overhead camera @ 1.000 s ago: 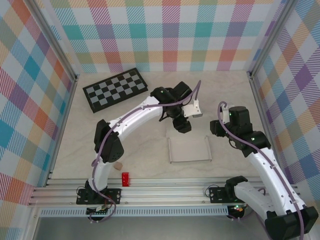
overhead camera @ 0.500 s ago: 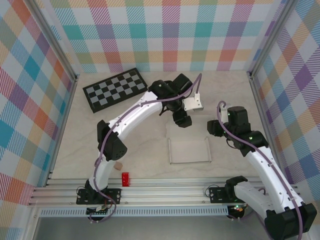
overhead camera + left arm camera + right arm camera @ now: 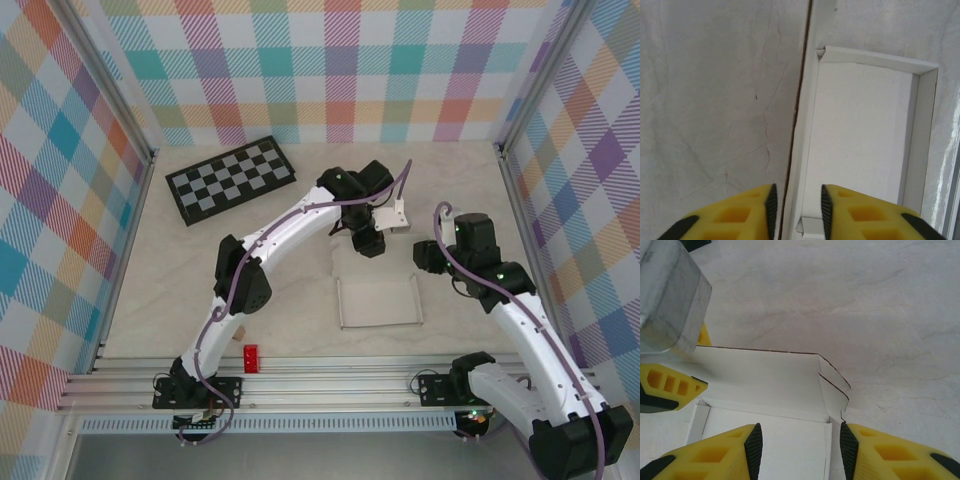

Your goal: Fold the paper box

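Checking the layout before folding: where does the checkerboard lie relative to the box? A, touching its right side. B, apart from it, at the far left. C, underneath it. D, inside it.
B: the checkerboard lies at the far left, well apart from the box.

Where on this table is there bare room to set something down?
Bare: the wide strip of table between the checkerboard and the near rail, left of the left arm; also the far right corner beyond the right gripper. Crowded: around the paper box, the left gripper astride one of its walls, the right gripper at its far right corner.
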